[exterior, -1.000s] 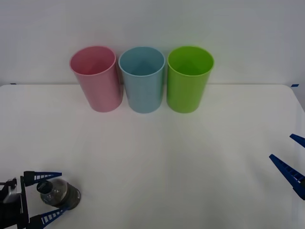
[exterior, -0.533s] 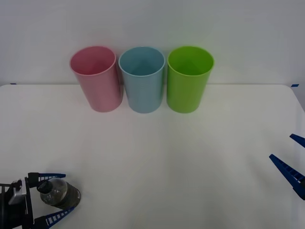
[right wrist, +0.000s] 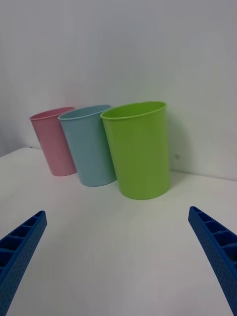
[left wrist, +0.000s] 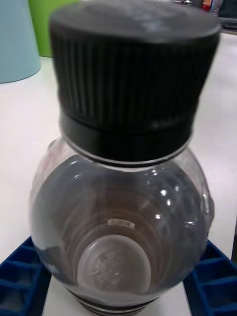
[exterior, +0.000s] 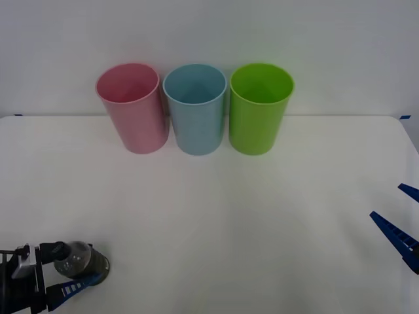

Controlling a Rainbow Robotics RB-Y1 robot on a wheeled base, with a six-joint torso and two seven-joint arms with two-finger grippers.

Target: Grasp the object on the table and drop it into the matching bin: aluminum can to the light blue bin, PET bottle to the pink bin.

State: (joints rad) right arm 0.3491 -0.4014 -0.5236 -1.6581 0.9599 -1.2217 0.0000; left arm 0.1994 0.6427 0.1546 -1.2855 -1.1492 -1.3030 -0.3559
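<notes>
The bottle [exterior: 80, 260] sits at the near left corner of the table [exterior: 216, 216], w/ the left gripper [exterior: 65, 269] clenched on it: one blue finger [exterior: 73, 287] presses its near side, the other is hidden behind the bottle in the front view. In the left wrist view the bottle [left wrist: 123, 197] is right up against the camera, dark cap [left wrist: 131, 74] toward the lens, clear shoulder below it, blue fingers [left wrist: 19, 276] touching it on both sides at the lower corners. Pink bin [exterior: 133, 108], light blue bin [exterior: 196, 108] and a green cup [exterior: 258, 108] stand upright in a row at the far edge of the table, pink leftmost, blue in the middle, green on the right, rims nearly touching; all well apart from the bottle. Right gripper [exterior: 400, 219] is parked at the right edge, over the table, fingers spread wide w/ nothing between them. Right wrist view: both its fingers [right wrist: 19, 252] apart at the corners, green cup [right wrist: 139, 150] nearest, then light blue bin [right wrist: 89, 145], then pink bin [right wrist: 53, 140] farthest.
</notes>
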